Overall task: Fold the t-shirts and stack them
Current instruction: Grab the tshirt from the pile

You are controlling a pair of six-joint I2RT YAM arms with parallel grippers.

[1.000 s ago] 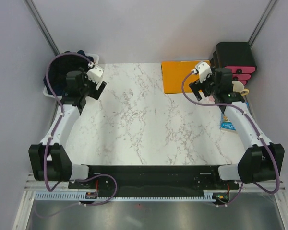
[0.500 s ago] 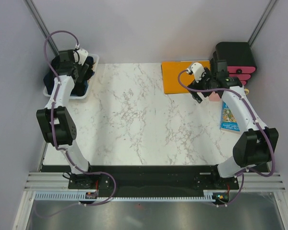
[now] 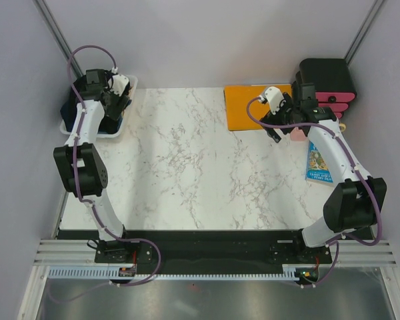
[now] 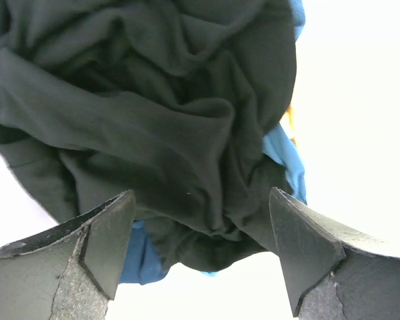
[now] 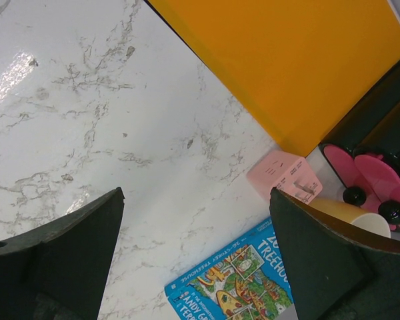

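Observation:
The t-shirts lie crumpled in a white bin point(image 3: 111, 132) at the table's far left corner. In the left wrist view a black t-shirt point(image 4: 153, 113) fills the frame, with blue cloth point(image 4: 281, 152) showing under its edges. My left gripper point(image 3: 117, 101) point(image 4: 200, 233) hangs just above the pile, open. Its fingers point(image 4: 107, 240) stand either side of a bulging fold of the black shirt, gripping nothing. My right gripper point(image 3: 279, 129) point(image 5: 197, 233) is open and empty over bare marble near the orange sheet point(image 5: 287, 60).
The orange sheet point(image 3: 243, 107) lies flat at the back right. Beside it sit a small pink box point(image 5: 283, 175), a blue picture book point(image 3: 318, 163) point(image 5: 233, 280), a cream mug point(image 5: 360, 217) and a black rack with pink parts point(image 3: 327, 83). Grey walls close both sides.
Both arms were already stretched out. The left gripper swung back-left over the bin and settled lower on the pile, jaws narrowing slightly. The right arm has held still for the last half second.

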